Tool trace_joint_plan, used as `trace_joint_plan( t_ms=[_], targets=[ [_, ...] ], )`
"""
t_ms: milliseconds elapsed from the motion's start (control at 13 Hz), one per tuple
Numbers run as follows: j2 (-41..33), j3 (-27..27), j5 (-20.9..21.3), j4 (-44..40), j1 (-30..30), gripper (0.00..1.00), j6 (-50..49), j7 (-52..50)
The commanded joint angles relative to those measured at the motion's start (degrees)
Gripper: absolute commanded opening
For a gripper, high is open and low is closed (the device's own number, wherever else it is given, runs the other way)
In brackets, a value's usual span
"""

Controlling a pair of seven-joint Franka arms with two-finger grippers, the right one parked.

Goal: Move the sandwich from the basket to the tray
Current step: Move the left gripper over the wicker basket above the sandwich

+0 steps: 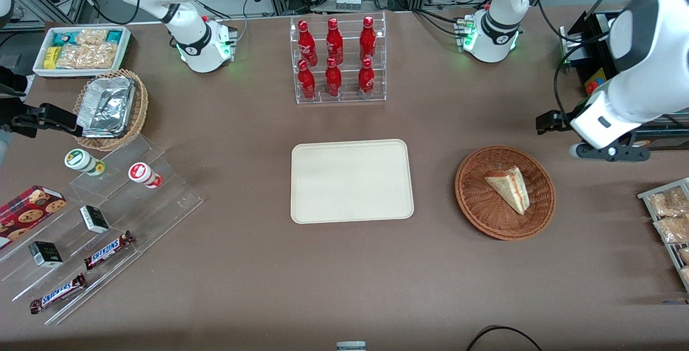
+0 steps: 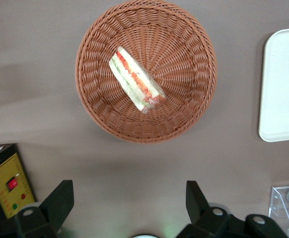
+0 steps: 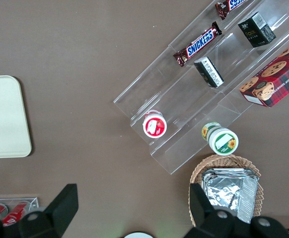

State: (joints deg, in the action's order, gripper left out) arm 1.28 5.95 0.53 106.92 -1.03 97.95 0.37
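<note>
The sandwich [image 1: 508, 187], a clear-wrapped pale wedge with a red-orange filling stripe, lies in the reddish-brown wicker basket [image 1: 473, 200]. The cream tray [image 1: 351, 181] lies bare at the table's middle, beside the basket toward the parked arm's end. My left gripper [image 1: 611, 153] hangs above the table, beside the basket toward the working arm's end and a little farther from the front camera. In the left wrist view the gripper [image 2: 128, 191] is open wide and empty over bare table, with the sandwich [image 2: 136, 79] in the basket [image 2: 184, 49] apart from it and the tray's [image 2: 285, 84] edge beside the basket.
A clear rack of red bottles [image 1: 339, 60] stands farther from the front camera than the tray. A black box with a yellow panel [image 1: 595, 79] and a tray of snack packets [image 1: 670, 216] sit at the working arm's end. A stepped acrylic display [image 1: 97, 222] and a foil-filled tan basket [image 1: 110, 109] sit at the parked arm's end.
</note>
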Motion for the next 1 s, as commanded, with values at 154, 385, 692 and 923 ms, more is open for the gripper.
trace_joint_plan(
  t_ms=[154,385,692,923],
  targets=[
    [-1.4,0.7,1.0,10.7,-0.4,1.00,11.6,0.2],
    [-0.9,0.7,1.0,15.3,-0.4,1.00,20.2,-2.1],
    [0.7,0.8,1.0,18.8,-0.2,1.00,29.1,-14.0],
    [4.2,0.9,1.0,18.5,1.0,1.00,33.2,-31.3]
  ],
)
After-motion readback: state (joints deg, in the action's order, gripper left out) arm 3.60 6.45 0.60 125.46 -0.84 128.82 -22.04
